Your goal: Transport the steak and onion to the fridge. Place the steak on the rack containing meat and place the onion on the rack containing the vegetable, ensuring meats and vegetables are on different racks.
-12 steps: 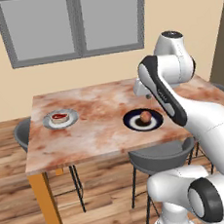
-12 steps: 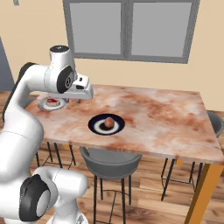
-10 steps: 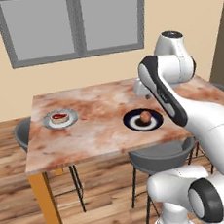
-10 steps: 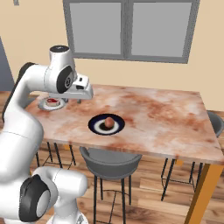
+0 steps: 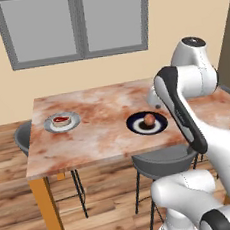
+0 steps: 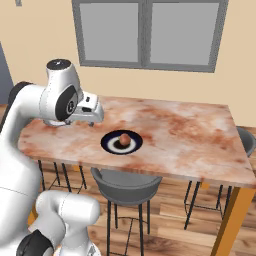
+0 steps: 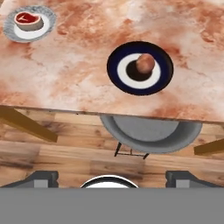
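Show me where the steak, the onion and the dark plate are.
steak (image 7: 27,20), hand view, on its red top.
onion (image 7: 145,63), hand view, on its rounded upper side.
dark plate (image 7: 119,75), hand view, on its blue rim beside the onion.

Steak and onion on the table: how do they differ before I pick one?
The steak is a flat red slab with a tan rim on a grey plate; the onion is a smooth reddish-brown ball on a dark-rimmed plate. Both sit untouched on the marbled table.
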You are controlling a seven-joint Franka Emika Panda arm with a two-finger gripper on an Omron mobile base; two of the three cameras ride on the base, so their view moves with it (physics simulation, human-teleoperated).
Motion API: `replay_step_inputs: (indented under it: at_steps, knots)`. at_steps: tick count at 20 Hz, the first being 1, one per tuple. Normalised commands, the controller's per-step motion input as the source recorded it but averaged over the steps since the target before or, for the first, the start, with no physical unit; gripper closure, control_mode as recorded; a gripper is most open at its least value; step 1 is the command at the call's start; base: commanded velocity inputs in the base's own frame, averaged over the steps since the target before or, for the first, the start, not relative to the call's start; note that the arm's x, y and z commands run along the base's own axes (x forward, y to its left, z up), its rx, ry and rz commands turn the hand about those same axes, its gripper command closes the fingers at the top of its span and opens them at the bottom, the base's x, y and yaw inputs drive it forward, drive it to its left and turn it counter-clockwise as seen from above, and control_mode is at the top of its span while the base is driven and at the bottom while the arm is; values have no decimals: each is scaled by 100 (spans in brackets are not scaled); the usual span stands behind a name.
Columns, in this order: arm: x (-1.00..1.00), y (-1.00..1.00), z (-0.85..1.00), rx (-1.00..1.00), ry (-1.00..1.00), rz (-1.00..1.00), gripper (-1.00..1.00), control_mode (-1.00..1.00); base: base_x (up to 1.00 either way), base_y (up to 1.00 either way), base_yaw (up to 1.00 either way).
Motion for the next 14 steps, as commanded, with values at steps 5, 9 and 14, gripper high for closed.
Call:
replay_step_inputs:
  at_steps: [5, 9, 14]
  knots:
    - [-4, -24, -28, -3, 4, -5, -100, -100, 0, 0, 0]
    - [23, -22, -15, 0, 16, -5, -100, -100, 0, 0, 0]
    - [41, -8, -35, 0, 13, -3, -100, -100, 0, 0, 0]
